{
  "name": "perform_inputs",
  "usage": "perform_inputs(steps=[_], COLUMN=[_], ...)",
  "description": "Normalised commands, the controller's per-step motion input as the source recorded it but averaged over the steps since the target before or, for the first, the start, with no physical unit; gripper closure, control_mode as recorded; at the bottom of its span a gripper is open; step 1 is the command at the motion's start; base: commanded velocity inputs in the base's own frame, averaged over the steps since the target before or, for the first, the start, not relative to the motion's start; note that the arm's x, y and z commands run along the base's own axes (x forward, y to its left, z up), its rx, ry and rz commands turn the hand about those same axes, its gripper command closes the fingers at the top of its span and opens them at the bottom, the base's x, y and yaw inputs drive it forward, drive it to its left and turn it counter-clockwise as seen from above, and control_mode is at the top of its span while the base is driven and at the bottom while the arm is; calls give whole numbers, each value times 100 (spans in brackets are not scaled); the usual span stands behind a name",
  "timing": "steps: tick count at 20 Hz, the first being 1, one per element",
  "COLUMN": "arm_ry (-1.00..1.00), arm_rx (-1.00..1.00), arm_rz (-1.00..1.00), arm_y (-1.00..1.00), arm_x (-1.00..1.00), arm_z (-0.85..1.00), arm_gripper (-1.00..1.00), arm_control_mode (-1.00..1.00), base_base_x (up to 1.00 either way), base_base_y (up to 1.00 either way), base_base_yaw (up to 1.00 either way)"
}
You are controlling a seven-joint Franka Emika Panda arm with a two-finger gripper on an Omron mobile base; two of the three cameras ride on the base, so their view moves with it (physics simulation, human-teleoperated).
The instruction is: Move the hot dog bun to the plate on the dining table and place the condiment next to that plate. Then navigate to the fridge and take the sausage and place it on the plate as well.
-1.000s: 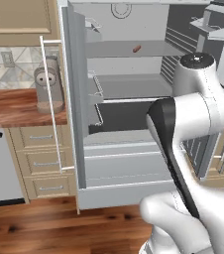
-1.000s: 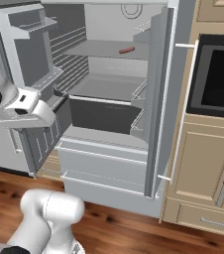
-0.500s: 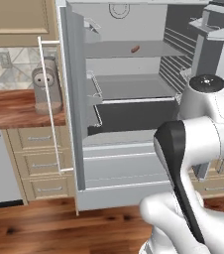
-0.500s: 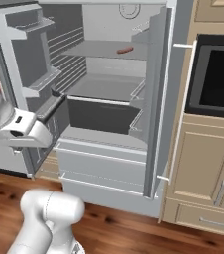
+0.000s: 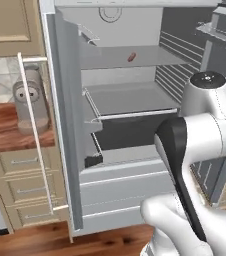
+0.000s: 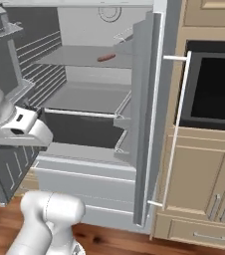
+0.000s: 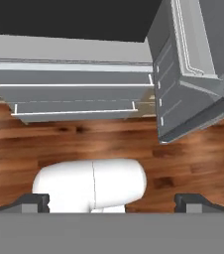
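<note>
The tool [image 7: 112, 201] points down at the wood floor [image 7: 193, 149], its jaws spread wide with nothing between them; only the fingertips [image 7: 34, 201] show, cut off by the frame edge. Beyond it stands the open fridge [image 5: 135, 165]. Farthest back, the sausage [image 5: 131, 57] lies on the upper shelf [image 6: 79, 57], small and hard to make out. The arm hides part of the fridge's right side.

The open fridge [image 5: 130, 165] is pale grey inside, with a small reddish-brown sausage [image 5: 131, 57] on its upper shelf. Beside the fridge stand light tan cabinets [image 6: 209, 189] and a black oven window [image 6: 215, 92]. The floor [image 7: 193, 158] below is warm brown wood grain.
</note>
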Motion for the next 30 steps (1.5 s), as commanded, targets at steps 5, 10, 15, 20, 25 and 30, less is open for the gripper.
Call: perform_inputs(steps=[5, 10, 15, 20, 25, 30], arm_ry=[0, 0, 0, 0, -17, -46], arm_rx=[0, 0, 0, 0, 16, 5], arm_rz=[0, 0, 0, 0, 0, -1], arm_y=[0, 0, 0, 0, -31, -36], arm_x=[0, 0, 0, 0, -1, -4], arm_z=[0, 0, 0, 0, 46, 63], arm_gripper=[-100, -100, -100, -100, -100, -100], arm_control_mode=[100, 100, 100, 100, -100, -100], base_base_x=[50, 64, 66, 65, 0, 0], base_base_y=[49, 14, -10, -5, 0, 0], base_base_yaw=[-24, -16, -3, 0, 0, 0])
